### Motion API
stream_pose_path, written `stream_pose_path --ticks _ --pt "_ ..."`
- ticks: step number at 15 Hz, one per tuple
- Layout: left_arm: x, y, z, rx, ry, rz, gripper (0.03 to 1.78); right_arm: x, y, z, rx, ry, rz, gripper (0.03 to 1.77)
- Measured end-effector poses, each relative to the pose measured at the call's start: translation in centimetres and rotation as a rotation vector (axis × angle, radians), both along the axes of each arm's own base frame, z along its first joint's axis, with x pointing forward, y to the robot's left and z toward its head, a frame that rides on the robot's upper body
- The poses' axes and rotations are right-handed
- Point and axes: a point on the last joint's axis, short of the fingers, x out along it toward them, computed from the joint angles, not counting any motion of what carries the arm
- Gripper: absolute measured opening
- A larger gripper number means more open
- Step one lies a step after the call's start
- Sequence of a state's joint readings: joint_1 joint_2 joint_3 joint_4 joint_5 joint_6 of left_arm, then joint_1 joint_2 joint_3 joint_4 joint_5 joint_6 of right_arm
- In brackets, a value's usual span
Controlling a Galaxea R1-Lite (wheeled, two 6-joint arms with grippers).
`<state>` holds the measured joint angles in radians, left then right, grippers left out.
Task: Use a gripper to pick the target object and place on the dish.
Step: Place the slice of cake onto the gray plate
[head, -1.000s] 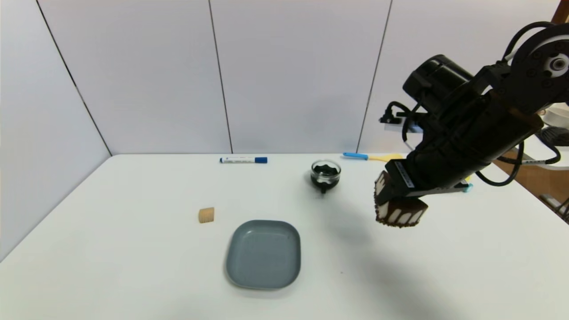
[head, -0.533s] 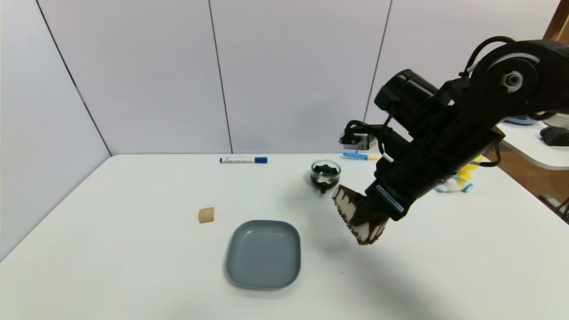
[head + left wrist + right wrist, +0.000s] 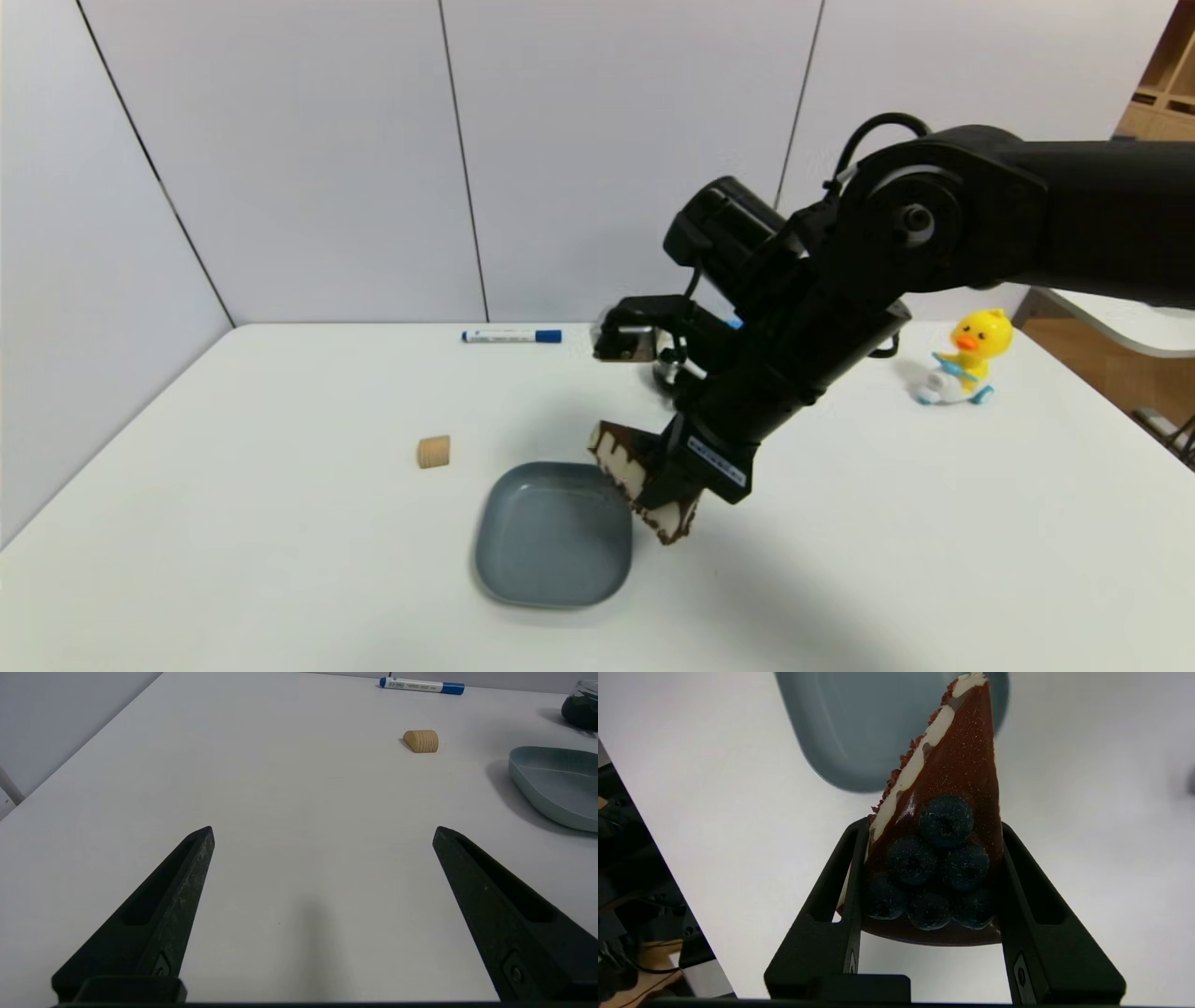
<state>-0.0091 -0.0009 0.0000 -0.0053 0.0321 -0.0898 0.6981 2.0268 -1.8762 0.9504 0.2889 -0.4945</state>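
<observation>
Right gripper (image 3: 665, 485) clamped on cake slice (image 3: 644, 481); slice held clear of table (image 3: 233, 523), off the surface, at right edge of plate (image 3: 553, 534). Pointed tip of slice over plate's far-right corner, wide end beyond the rim over bare table. In right wrist view, fingers (image 3: 840, 896) pressed against both sides of cake slice (image 3: 943, 858) at its wide end; chocolate top and cluster of blueberries facing the camera, cream drip showing along one side, tip lying over plate (image 3: 859, 732). Gripper (image 3: 927, 877) pointed steeply down. Right arm (image 3: 840, 280) stretched in from the right, crossing above the middle of the table.

Plate bare, lying near the table's front centre. Small tan ridged cylinder (image 3: 433, 452) to the left of plate, apart from it. Blue-capped marker (image 3: 512, 336) lying along the far edge, left of centre. Glass cup (image 3: 665, 373) mostly hidden behind the arm, only a sliver seen. Yellow duck toy (image 3: 966, 359) standing at far right, well apart from plate.

Left gripper (image 3: 322, 833) not seen from the head camera; in its own wrist view spread wide, nothing between the fingers (image 3: 187, 877), low over bare table at the left side. Same view: cylinder (image 3: 421, 741), marker (image 3: 422, 685), plate rim (image 3: 551, 788) and dark cup (image 3: 580, 709) all farther off.
</observation>
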Motion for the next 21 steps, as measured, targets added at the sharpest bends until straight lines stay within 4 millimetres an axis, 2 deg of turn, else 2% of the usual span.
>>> stream_pose_path --ticks 4,10,15,21 --pt "0.0 0.0 0.0 0.0 0.0 0.0 1.69 -0.4 4.2 -0.6 0.061 -0.068 0.092 0.81" --pt "0.0 0.0 0.0 0.0 0.0 0.0 1.69 -0.7 8.8 -3.6 0.088 -0.116 0.19 0.81" --pt "0.0 0.0 0.0 0.0 0.0 0.0 1.69 0.1 9.5 -5.7 0.052 -0.124 0.24 0.81" --pt "0.0 0.0 0.0 0.0 0.0 0.001 1.69 0.5 9.3 -6.0 0.043 -0.123 0.238 0.84"
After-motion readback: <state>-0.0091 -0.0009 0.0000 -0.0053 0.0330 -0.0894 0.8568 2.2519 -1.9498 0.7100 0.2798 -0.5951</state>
